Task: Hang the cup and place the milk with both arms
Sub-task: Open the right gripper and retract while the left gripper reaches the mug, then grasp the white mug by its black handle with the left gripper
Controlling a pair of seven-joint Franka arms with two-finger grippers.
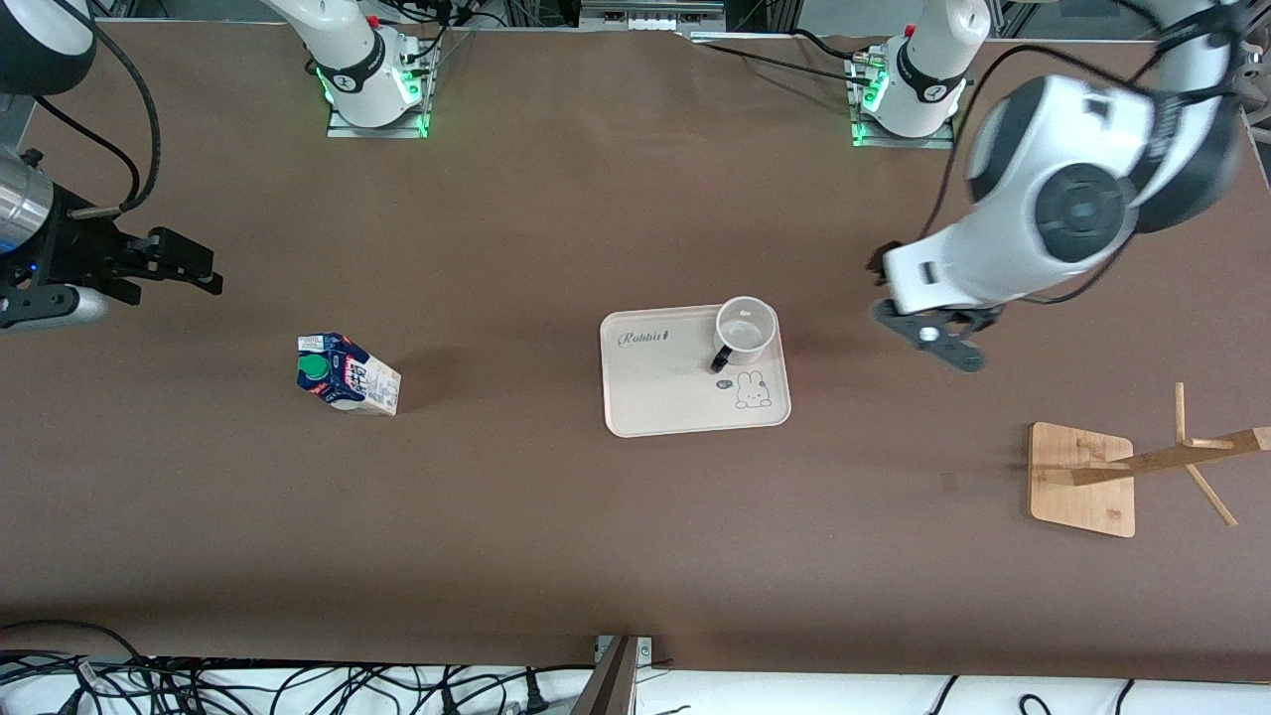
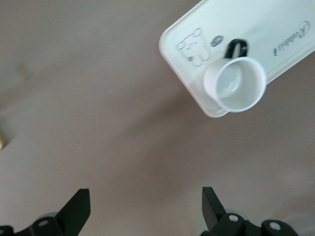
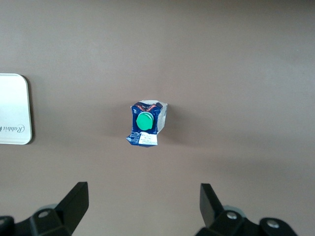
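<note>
1. The right hand (image 1: pixel 184 263) hung in the air over bare table (image 1: pixel 556 189) toward the right arm's end, well apart from the tray. Its two fingers (image 3: pixel 74 201) were spread wide, holding and touching nothing.
2. The milk (image 1: pixel 347 373) stood on the table, between the right hand and the tray, well apart from the tray and at about the same nearness to the front camera. In the right wrist view its green cap (image 3: pixel 145 121) showed from above, in line with the gap between that hand's fingers and clear of them.
3. The tray (image 1: pixel 665 392), cream with a rabbit drawing, lay flat near the middle of the table.
4. The cup (image 1: pixel 745 331) stood upright on the tray, in the corner farthest from the front camera toward the left arm's end, mouth up, its black handle (image 2: pixel 235 47) pointing inward over the tray.
5. The left hand (image 1: pixel 933 333) hovered over bare table just beside the tray at the left arm's end. Its fingers (image 2: pixel 209 202) were wide apart and empty, touching nothing.
6. A wooden rack (image 1: pixel 1082 477) stood toward the left arm's end, nearer the front camera than the tray.
</note>
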